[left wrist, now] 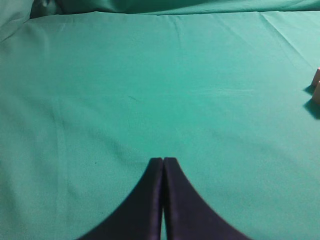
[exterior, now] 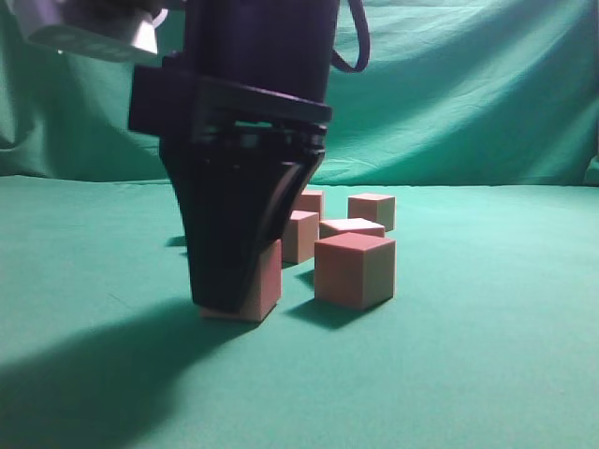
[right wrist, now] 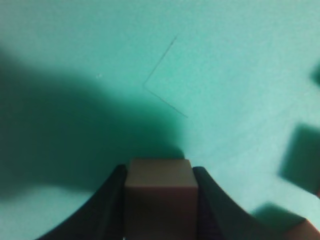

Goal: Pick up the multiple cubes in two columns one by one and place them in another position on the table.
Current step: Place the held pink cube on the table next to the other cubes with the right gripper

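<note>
My right gripper (exterior: 229,281) fills the left-middle of the exterior view, shut on a pinkish wooden cube (exterior: 269,281) whose base is at the green cloth. In the right wrist view the cube (right wrist: 160,192) sits tight between both fingers of the right gripper (right wrist: 160,175). Several more cubes stand just right and behind: a near one (exterior: 354,269), one behind the gripper (exterior: 301,236), a flat-looking one (exterior: 351,227) and two further back (exterior: 372,210). My left gripper (left wrist: 163,162) is shut and empty over bare cloth. Two cube edges (left wrist: 316,85) show at that view's right border.
Green cloth (exterior: 487,355) covers the table and hangs as a backdrop. A grey arm part (exterior: 89,28) shows at the top left of the exterior view. A faint crease mark (right wrist: 162,90) lies on the cloth ahead of the held cube.
</note>
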Controlling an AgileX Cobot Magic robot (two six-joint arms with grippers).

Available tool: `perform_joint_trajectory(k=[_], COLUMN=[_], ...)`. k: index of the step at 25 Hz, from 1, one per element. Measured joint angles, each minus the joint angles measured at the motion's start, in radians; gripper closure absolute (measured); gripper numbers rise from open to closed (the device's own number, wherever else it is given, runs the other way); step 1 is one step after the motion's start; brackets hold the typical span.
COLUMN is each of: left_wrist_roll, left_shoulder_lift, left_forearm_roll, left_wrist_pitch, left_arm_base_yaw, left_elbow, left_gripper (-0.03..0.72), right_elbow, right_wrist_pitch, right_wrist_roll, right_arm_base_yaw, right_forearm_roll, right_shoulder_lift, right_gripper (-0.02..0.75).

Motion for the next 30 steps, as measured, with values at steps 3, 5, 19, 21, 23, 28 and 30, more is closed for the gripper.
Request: perform_joint_trajectory(k=[3, 5, 19, 21, 23, 28, 30], left_wrist_roll=[0.000, 0.000, 0.000, 0.000, 0.000, 0.000, 0.000], left_shoulder_lift=[0.000, 0.000, 0.000, 0.000, 0.000, 0.000, 0.000], left_forearm_roll=[0.000, 0.000, 0.000, 0.000, 0.000, 0.000, 0.000], left_wrist_pitch=[0.000, 0.000, 0.000, 0.000, 0.000, 0.000, 0.000], left_arm_base_yaw=[0.000, 0.000, 0.000, 0.000, 0.000, 0.000, 0.000], left_elbow=[0.000, 0.000, 0.000, 0.000, 0.000, 0.000, 0.000], left_gripper=[0.688, 0.688, 0.688, 0.688, 0.688, 0.688, 0.688], right_elbow=[0.000, 0.000, 0.000, 0.000, -0.010, -0.063, -0.069], right_wrist_pitch=[-0.004, -0.006, -0.008, -0.008, 0.003, 0.042, 0.062], right_wrist_roll=[0.000, 0.000, -0.002, -0.002, -0.002, -0.002, 0.000], right_arm_base_yaw=[0.000, 0.000, 0.000, 0.000, 0.000, 0.000, 0.000], right_forearm_roll=[0.000, 0.000, 0.000, 0.000, 0.000, 0.000, 0.000], right_shoulder_lift=[0.006, 0.008, 0.011, 0.011, 0.011, 0.012, 0.012], right_gripper=[0.486, 0.486, 0.374, 0.374, 0.374, 0.194, 0.119])
